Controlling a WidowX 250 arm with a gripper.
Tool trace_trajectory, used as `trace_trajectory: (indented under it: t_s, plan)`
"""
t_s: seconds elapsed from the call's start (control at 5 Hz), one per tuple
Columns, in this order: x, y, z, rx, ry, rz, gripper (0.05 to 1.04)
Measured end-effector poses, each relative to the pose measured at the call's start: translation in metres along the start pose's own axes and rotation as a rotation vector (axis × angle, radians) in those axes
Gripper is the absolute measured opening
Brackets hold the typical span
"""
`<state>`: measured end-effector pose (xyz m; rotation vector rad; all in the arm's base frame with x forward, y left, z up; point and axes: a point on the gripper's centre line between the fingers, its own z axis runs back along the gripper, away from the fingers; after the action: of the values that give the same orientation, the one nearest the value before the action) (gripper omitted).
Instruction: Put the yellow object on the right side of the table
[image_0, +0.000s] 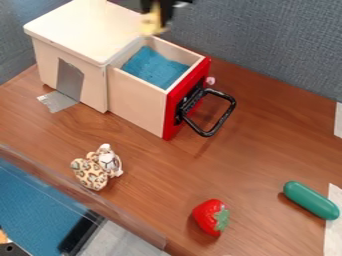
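Note:
At the top edge of the camera view, my black gripper (159, 7) hangs above the back of the open drawer, near the box's right side. It is shut on a small yellow object (152, 24), which points downward from it. The yellow object's upper part is partly hidden by the gripper. The brown wooden table (260, 145) stretches below and to the right of them.
A wooden box (80, 30) has its blue-lined drawer (137, 102) pulled out, with a black handle (224, 117) jutting from the red front. A leopard-print plush (93, 172), a strawberry (210, 216) and a green capsule-shaped object (310, 200) lie nearer the front.

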<state>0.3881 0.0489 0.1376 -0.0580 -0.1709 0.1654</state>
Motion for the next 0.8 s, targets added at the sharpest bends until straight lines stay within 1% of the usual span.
trace_trajectory:
  t_s: [0.2, 0.4, 0.6, 0.8]
  plan:
    - [-0.001, -0.049, 0.004, -0.026, -0.004, -0.097, 0.248]
    - [0.002, -0.096, -0.012, -0.062, 0.031, -0.177, 0.247]
    - [0.002, -0.128, -0.041, -0.077, 0.095, -0.213, 0.248]
    - [-0.001, -0.16, -0.071, -0.081, 0.133, -0.248, 0.247]
